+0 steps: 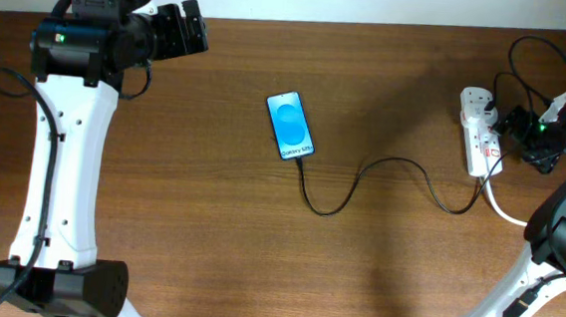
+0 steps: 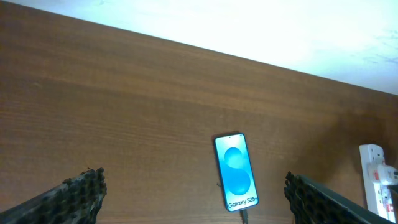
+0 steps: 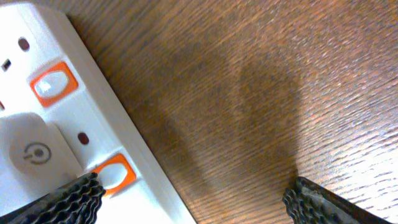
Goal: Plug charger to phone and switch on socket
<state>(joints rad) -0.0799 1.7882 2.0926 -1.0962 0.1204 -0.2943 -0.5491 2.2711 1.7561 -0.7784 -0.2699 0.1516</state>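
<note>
The phone point(image 1: 291, 125) lies face up in the middle of the table, blue screen lit; it also shows in the left wrist view point(image 2: 236, 172). The black charger cable point(image 1: 361, 179) runs from the phone's near end in a curl to the white socket strip point(image 1: 478, 132) at the right. Its plug tip sits at the phone's port point(image 2: 244, 214). My left gripper point(image 1: 184, 30) is open and empty at the far left, away from the phone. My right gripper point(image 1: 524, 133) is open beside the strip; one fingertip touches an orange-ringed switch point(image 3: 112, 173) on the strip point(image 3: 93, 124).
A white adapter point(image 3: 34, 152) is plugged into the strip between two switches point(image 3: 53, 82). The strip's thick white cord point(image 1: 499, 206) curves off toward the right edge. Black arm cables point(image 1: 535, 56) loop at the far right.
</note>
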